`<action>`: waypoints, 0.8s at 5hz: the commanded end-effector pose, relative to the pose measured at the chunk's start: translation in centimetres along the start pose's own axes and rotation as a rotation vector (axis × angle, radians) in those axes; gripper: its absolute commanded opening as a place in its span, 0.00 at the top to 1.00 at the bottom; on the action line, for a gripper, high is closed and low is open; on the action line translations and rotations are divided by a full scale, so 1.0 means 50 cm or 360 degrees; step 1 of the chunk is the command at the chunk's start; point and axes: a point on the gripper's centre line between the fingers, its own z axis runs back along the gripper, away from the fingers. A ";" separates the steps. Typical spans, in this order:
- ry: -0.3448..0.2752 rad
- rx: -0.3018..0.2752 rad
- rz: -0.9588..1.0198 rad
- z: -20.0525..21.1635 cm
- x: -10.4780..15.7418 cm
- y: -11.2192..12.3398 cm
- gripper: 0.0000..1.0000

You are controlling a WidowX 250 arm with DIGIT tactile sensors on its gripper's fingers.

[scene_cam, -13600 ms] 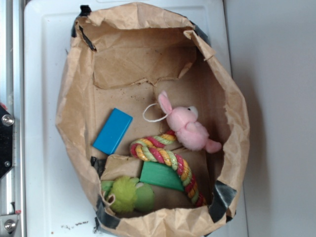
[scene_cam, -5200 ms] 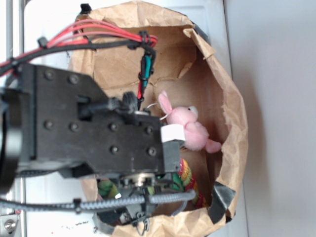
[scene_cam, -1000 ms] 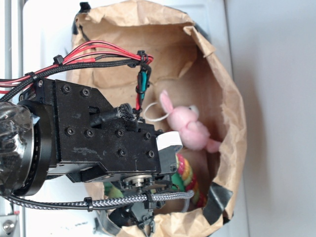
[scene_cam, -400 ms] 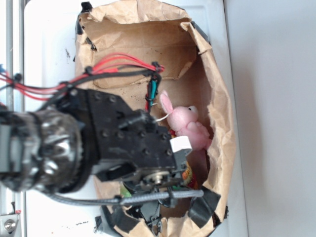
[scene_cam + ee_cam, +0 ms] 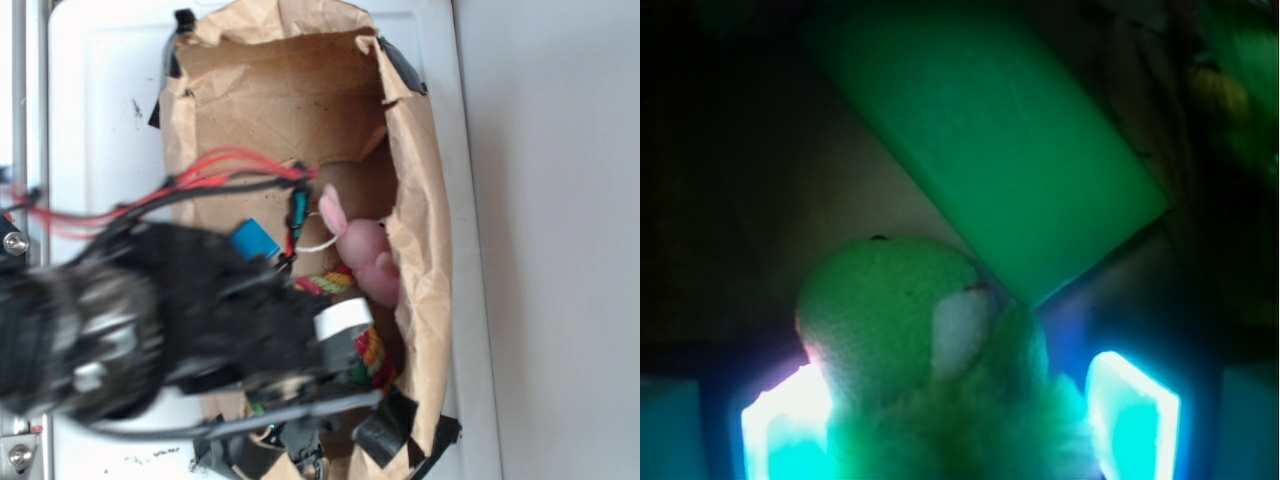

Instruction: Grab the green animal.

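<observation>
Since the earlier exterior views the arm (image 5: 150, 330) has swung lower and toward the near end of the paper bag (image 5: 420, 230), and the bag itself has been squeezed narrower, its right wall now pushed in against the pink bunny (image 5: 365, 255). The blue block (image 5: 255, 240), hidden behind the arm a moment ago, peeks out again just left of the bunny, and the striped rope (image 5: 365, 345) shows just below the bunny.

In the wrist view the green animal (image 5: 940, 360) fills the lower middle, a fuzzy rounded lump sitting right between the two fingers (image 5: 785, 430), which glow pale at either side of it. They stand spread, one on each flank of the toy, and no squeeze is visible yet; whether the pads already touch the fur is hard to tell in the glare. The flat green block (image 5: 990, 140) lies just beyond the animal, its near edge touching or nearly touching the toy's head.

The straddling pose makes sense: the toy is soft and lumpy, so closing across its widest part should give a firm hold. The risk, as I judge it, is catching the green block's edge or the bag's wall along with it.
</observation>
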 end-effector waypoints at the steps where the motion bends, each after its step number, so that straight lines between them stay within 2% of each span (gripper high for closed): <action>1: -0.0028 0.0060 -0.0030 -0.002 -0.007 0.005 0.00; 2: -0.0034 0.0065 -0.0016 -0.002 -0.004 0.006 0.16; 3: -0.0047 0.0065 0.0002 -0.002 -0.003 0.005 1.00; 4: -0.0057 0.0062 0.0021 -0.002 -0.002 0.004 1.00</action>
